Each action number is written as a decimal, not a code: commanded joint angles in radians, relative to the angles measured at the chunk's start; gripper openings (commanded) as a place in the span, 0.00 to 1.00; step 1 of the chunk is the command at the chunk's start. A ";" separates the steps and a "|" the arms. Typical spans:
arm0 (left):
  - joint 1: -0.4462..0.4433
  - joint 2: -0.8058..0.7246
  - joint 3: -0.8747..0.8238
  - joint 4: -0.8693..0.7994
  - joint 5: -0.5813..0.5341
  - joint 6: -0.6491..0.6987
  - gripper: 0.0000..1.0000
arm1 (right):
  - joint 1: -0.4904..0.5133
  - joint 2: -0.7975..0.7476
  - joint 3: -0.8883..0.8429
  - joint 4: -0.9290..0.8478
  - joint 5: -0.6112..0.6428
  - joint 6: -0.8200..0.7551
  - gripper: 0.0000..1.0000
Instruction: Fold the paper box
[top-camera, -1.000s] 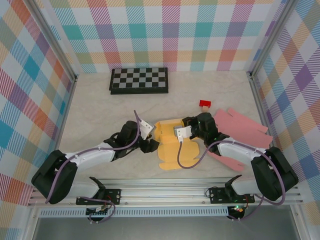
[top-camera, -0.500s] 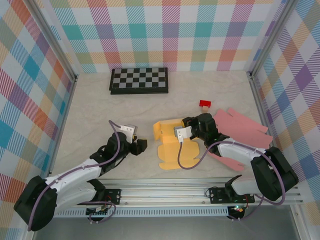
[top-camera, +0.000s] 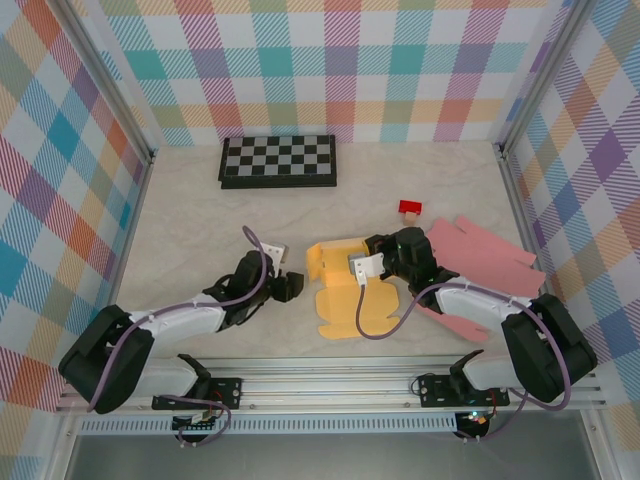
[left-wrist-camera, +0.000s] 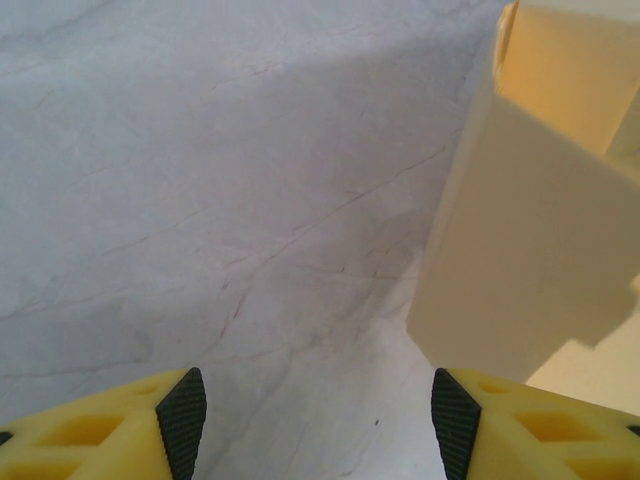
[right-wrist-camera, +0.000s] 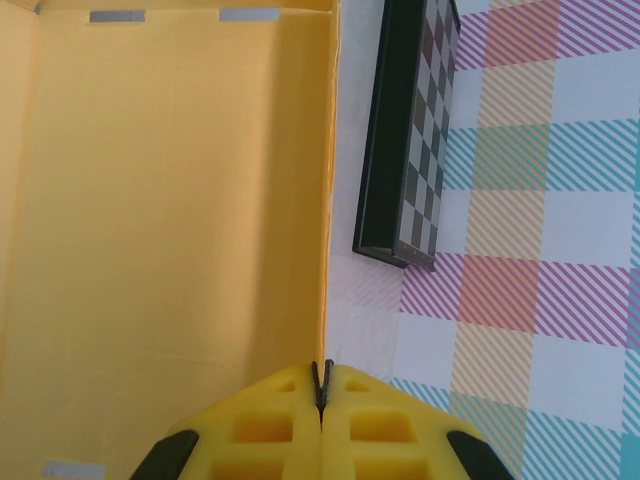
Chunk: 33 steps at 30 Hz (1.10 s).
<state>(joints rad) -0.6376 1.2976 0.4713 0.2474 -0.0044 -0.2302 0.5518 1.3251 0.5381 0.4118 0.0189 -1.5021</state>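
Our left hand (left-wrist-camera: 318, 420), fingers apart, returns to the box (top-camera: 345, 310); right hand (right-wrist-camera: 322, 385) pinches its wall, so folding resumes.

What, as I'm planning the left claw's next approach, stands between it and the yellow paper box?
Nothing visible does. Bare table lies between the open left claw and the raised side flap of the yellow paper box, which it isn't touching.

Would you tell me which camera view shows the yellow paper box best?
The top external view shows nearly all the yellow paper box; the left wrist catches one upright flap, the right wrist one inner panel.
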 joint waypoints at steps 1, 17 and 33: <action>0.008 0.066 0.069 0.055 0.060 0.037 0.63 | 0.011 -0.022 -0.016 0.014 -0.012 -0.010 0.00; -0.050 0.205 0.218 0.003 0.153 0.030 0.60 | 0.034 -0.023 -0.039 0.029 0.030 -0.019 0.00; -0.148 0.314 0.353 -0.126 -0.099 -0.048 0.61 | 0.066 -0.032 -0.064 0.050 0.084 -0.024 0.00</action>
<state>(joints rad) -0.7650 1.5944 0.7906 0.1539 -0.0231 -0.2440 0.6010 1.3178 0.4957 0.4644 0.1108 -1.5097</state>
